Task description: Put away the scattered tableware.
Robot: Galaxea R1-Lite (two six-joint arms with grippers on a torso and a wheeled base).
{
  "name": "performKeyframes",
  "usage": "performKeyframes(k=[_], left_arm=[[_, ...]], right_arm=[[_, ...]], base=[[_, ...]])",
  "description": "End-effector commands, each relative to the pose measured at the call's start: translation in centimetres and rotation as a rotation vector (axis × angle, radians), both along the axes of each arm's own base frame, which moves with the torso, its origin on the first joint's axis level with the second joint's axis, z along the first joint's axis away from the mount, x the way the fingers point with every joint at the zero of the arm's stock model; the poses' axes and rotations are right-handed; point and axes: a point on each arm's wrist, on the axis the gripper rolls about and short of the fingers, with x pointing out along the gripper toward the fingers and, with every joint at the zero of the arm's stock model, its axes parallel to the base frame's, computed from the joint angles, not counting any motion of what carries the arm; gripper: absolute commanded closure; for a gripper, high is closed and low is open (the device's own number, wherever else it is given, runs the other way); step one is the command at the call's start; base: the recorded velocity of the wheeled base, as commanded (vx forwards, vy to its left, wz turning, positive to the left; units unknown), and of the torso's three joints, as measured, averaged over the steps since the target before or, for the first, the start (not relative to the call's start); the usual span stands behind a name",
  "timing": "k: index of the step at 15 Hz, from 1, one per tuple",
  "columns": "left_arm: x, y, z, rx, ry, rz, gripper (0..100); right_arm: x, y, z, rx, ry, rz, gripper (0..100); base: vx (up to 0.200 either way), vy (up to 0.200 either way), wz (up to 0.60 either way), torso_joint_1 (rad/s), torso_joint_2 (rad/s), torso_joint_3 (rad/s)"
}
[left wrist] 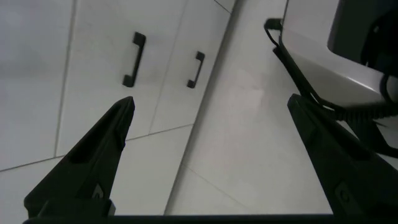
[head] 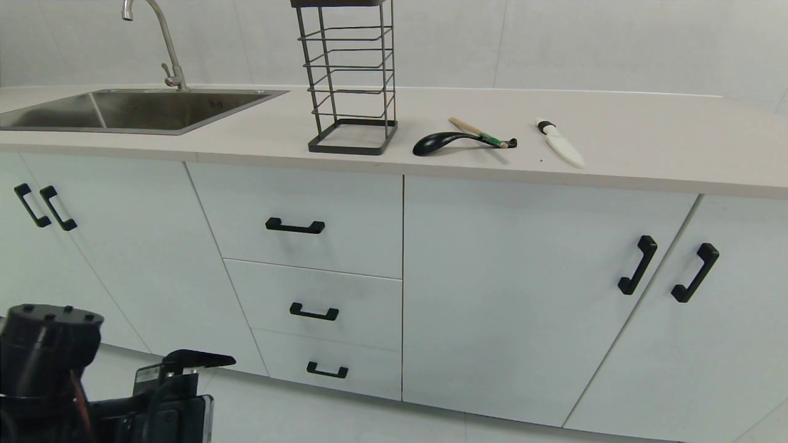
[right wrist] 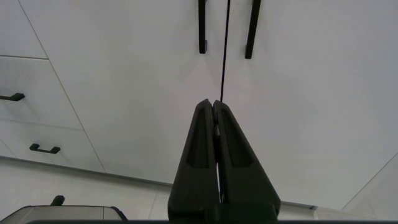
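White cabinet fronts (head: 511, 295) with black handles stand nearest. Low before them the left gripper (left wrist: 210, 102) hangs with fingers spread wide, while the right gripper (right wrist: 213, 106) has its fingers pressed together on nothing. On the pale countertop (head: 646, 135) above lie a black spoon (head: 440, 143), chopsticks (head: 479, 132) touching its handle end, and a white knife (head: 560, 144) apart to the right, with a wire rack (head: 351, 80) just left of the spoon and the steel sink (head: 154, 109) and faucet (head: 161, 43) farther left.
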Motion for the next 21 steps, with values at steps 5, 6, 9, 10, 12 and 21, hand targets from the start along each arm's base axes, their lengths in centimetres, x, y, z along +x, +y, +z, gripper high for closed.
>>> performKeyframes(k=[5, 6, 9, 10, 12, 21], left_arm=[[4.5, -2.0, -3.8, 0.097, 0.115, 0.018, 0], [4.7, -2.1, -3.8, 0.094, 0.12, 0.022, 0], [5.6, -2.5, -4.3, 0.098, 0.14, 0.024, 0], [5.7, -2.5, -4.5, 0.101, 0.15, 0.025, 0], [6.1, -2.7, -5.3, 0.116, 0.167, 0.029, 0], [8.2, -5.2, -7.0, 0.129, 0.196, 0.012, 0]], right_arm=[[0.0, 0.0, 0.0, 0.0, 0.0, 0.001, 100], [0.0, 0.0, 0.0, 0.0, 0.0, 0.001, 100], [0.0, 0.0, 0.0, 0.0, 0.002, 0.001, 100], [0.0, 0.0, 0.0, 0.0, 0.0, 0.001, 100], [0.0, 0.0, 0.0, 0.0, 0.002, 0.001, 100], [0.0, 0.0, 0.0, 0.0, 0.0, 0.001, 100]], base=[[0.0, 0.0, 0.0, 0.0, 0.0, 0.0], [0.0, 0.0, 0.0, 0.0, 0.0, 0.0], [0.0, 0.0, 0.0, 0.0, 0.0, 0.0], [0.0, 0.0, 0.0, 0.0, 0.0, 0.0], [0.0, 0.0, 0.0, 0.0, 0.0, 0.0], [0.0, 0.0, 0.0, 0.0, 0.0, 0.0]])
